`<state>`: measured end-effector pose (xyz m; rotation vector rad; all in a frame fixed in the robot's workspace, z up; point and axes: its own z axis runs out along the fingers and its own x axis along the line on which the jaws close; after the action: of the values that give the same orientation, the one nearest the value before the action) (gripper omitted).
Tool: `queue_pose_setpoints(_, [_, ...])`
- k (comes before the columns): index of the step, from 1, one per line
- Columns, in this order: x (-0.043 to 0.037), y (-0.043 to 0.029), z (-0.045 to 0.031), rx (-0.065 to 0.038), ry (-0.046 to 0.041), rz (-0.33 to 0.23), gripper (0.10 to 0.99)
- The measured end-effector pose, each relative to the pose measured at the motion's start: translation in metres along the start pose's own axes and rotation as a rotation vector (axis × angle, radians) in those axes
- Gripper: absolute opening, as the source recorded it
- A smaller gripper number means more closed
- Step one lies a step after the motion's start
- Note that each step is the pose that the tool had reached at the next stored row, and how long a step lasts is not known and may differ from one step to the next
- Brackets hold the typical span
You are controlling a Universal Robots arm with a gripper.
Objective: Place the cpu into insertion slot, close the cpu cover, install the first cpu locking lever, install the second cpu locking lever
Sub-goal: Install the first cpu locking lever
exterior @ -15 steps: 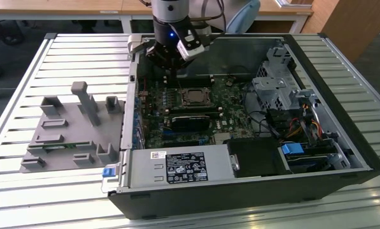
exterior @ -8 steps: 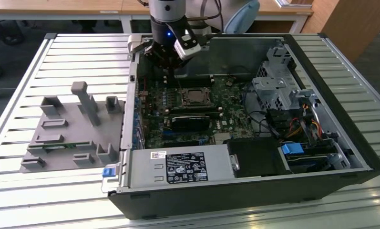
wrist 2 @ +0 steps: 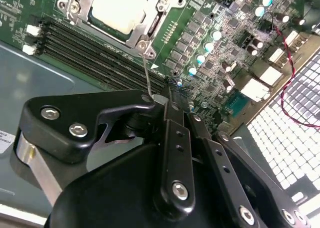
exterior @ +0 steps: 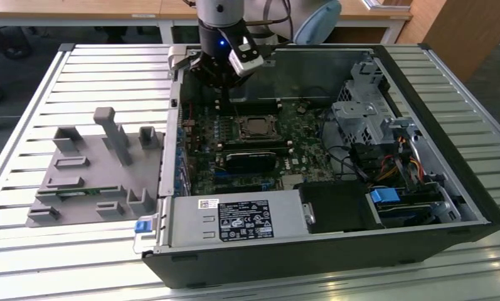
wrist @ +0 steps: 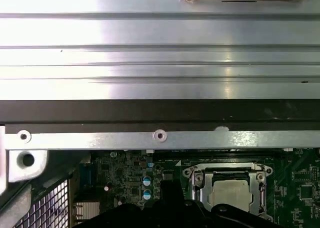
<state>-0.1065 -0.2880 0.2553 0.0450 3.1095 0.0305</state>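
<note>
The cpu lies flat in the insertion slot on the green board, its dull silvery top showing. The cpu cover is down around it as a metal frame. A thin wire locking lever rises from the frame's corner to my fingertips. My gripper hangs just beyond the socket's far side in the exterior view, beside the case wall. Its black fingers are pressed together, shut on the lever's end.
Long black memory slots run next to the socket. A black card, the power supply and a drive cage fill the case. A red cable crosses the board. A grey fixture sits outside on the slatted table.
</note>
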Motion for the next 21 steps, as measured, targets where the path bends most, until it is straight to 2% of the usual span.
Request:
queue_pose_setpoints(5, [-0.007,0.0005,0.0002,0.0,0.0001,0.0,0.106])
queue_pose_setpoints(15, [-0.0298,0.0012,0.0011,0.0,0.0,0.0,0.106])
queue_pose_setpoints(21, [-0.0366,0.0014,0.0017,0.0,-0.0002,0.0,0.106])
